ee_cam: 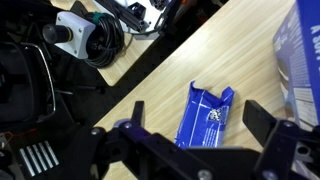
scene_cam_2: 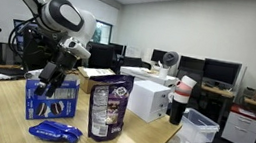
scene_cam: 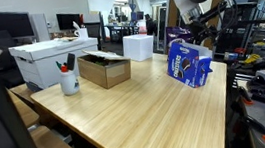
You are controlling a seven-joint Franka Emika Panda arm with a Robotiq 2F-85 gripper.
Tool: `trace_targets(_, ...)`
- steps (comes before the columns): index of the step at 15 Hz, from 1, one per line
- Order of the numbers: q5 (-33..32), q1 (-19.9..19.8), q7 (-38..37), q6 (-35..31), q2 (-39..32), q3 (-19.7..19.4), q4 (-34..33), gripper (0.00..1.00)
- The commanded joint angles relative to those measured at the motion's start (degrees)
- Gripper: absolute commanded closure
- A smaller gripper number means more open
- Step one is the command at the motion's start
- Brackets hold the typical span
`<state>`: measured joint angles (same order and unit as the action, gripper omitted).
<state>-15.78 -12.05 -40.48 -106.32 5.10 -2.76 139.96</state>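
Observation:
My gripper (ee_cam: 198,113) is open and empty, its two fingers on either side of a flat blue snack packet (ee_cam: 205,112) that lies on the wooden table (ee_cam: 150,85) below it. In an exterior view the gripper (scene_cam_2: 59,75) hangs over a tall blue box (scene_cam_2: 47,99), with the flat blue packet (scene_cam_2: 56,132) in front of it and a purple bag (scene_cam_2: 108,111) standing beside. In an exterior view the gripper (scene_cam: 197,33) sits just above the tall blue box (scene_cam: 189,65). That box also shows at the right edge of the wrist view (ee_cam: 301,60).
A cardboard box (scene_cam: 105,69), a white mug with pens (scene_cam: 69,84) and white boxes (scene_cam: 138,47) stand on the table. A white box (scene_cam_2: 149,100), stacked cups (scene_cam_2: 181,99) and a plastic bin (scene_cam_2: 197,127) are near the table's end. Cables and gear (ee_cam: 88,35) lie past the table edge.

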Motion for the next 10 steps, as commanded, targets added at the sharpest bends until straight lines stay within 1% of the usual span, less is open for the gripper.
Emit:
trace_targets(1,0.8,2.0,1.5,2.1,-3.5,-1.1,-2.8,0.00)
trace_targets(7,1.9,3.7,2.8,3.8,-8.1,-2.3,-6.2,0.00)
trace_targets(10,5.4,4.1,5.1,5.2,-10.0,-2.6,-7.9,0.00)
